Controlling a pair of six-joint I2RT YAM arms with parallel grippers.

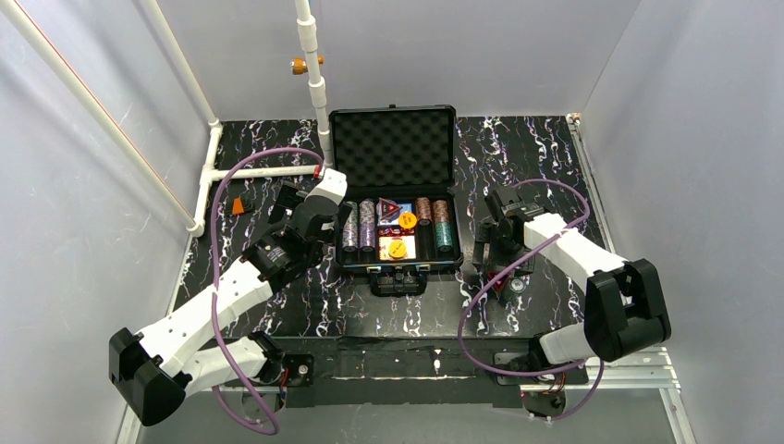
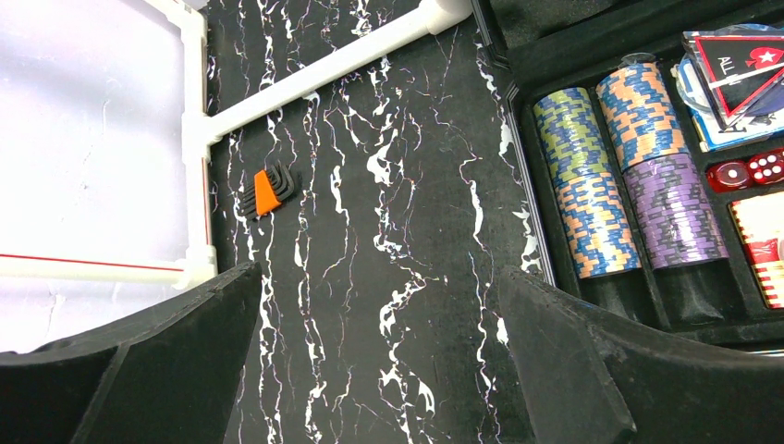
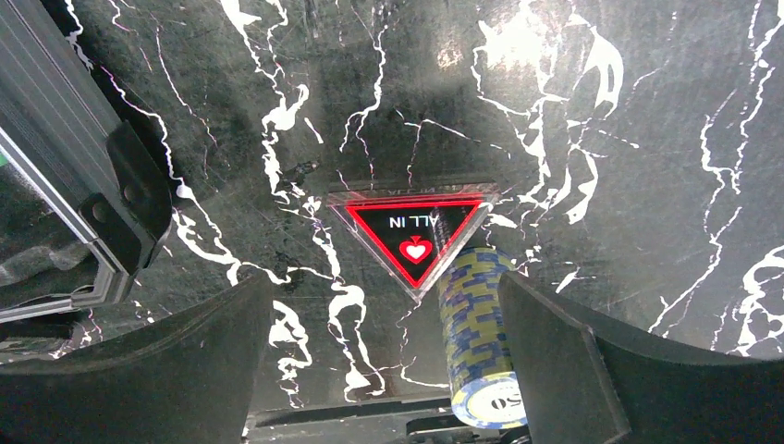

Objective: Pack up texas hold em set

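Two robot arms are pictured over a black, white-veined marble-pattern counter (image 1: 527, 148), where a black rectangular hard case (image 1: 336, 242) is seen lying open at the centre, between the two arms. Its grey egg-crate foam lid lining (image 1: 393, 148) is turned up toward the far wall and its front handle (image 1: 398, 282) faces the arm bases. Rows of multicoloured poker chips (image 2: 601, 176) are shown seated in the case's channels, with two red dice (image 2: 749, 171) and two small orange discs (image 1: 408, 220) in the middle compartments.

The left pincer (image 2: 379, 296) is held wide open and empty above bare counter just left of the case. A small orange-and-black block (image 2: 266, 192) is seen farther left, near a white plastic pipe frame (image 1: 259, 171).

The right pincer (image 3: 384, 287) is likewise spread open with nothing gripped, positioned right of the case. Beneath it on the counter, outside the case, a clear triangular marker with a red-edged black "ALL IN" face (image 3: 416, 231) is shown lying flat. A stack of blue-and-yellow poker chips (image 3: 476, 333) is laid on its side, one end at the marker's lower corner, between the fingers and just beside one of them; whether it is touched cannot be told.
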